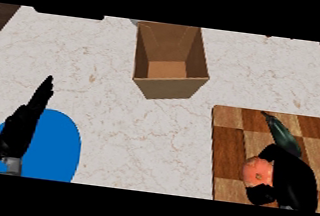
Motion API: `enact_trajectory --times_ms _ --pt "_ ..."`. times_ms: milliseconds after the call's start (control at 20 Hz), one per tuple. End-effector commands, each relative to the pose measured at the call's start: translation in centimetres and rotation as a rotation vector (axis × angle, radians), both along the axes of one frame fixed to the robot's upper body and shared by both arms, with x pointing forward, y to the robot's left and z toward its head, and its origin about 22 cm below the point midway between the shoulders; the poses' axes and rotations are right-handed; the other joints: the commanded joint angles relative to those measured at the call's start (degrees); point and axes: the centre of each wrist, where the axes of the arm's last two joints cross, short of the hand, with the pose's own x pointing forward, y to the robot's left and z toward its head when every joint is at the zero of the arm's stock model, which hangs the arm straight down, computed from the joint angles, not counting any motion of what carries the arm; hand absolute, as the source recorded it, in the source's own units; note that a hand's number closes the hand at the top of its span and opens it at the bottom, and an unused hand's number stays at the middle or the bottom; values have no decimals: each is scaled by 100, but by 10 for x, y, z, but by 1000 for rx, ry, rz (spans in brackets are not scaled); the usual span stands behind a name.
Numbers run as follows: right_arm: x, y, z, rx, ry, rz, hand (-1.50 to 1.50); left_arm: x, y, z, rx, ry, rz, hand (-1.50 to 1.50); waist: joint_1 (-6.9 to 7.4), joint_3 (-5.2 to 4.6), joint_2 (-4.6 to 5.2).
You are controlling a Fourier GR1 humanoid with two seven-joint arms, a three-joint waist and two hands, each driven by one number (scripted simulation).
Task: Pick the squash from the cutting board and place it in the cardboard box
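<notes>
Cutting board (pixel 233 139): orange, dark-stemmed squash (pixel 258 171)

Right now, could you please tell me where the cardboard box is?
In the head view the cardboard box stands open at the counter's far middle, up and left of the cutting board at the right.

both hands matte black: left hand (pixel 21 128) long, slim, grey wrist stub at near end; right hand (pixel 288 178) chunkier, rounded.

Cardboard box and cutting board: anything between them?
Nothing: the head view shows only bare marble counter between the cardboard box and the cutting board.
</notes>
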Motion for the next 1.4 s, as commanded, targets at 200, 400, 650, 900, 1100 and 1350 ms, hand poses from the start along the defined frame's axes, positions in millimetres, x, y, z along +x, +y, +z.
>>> enact_trajectory --times_ms 200,400,650,900,1100,1350 --pt "-16 62 41 -135 -102 -177 150 -6 -7 6 5 -3 18 0 -8 16 4" --pt "-17 78 70 -56 -217 -121 150 4 7 -4 10 -7 19 0 -15 17 15" --pt "-8 98 119 172 -527 27 150 7 0 9 -3 -14 -19 0 67 22 18" --pt "3 113 150 219 -615 144 150 4 5 3 -4 3 -4 0 62 18 24" --pt "20 137 174 247 -622 190 150 13 -10 -3 16 2 -10 0 42 16 25" --pt "85 144 194 264 -605 157 150 15 3 4 10 -6 -27 0 72 16 39"
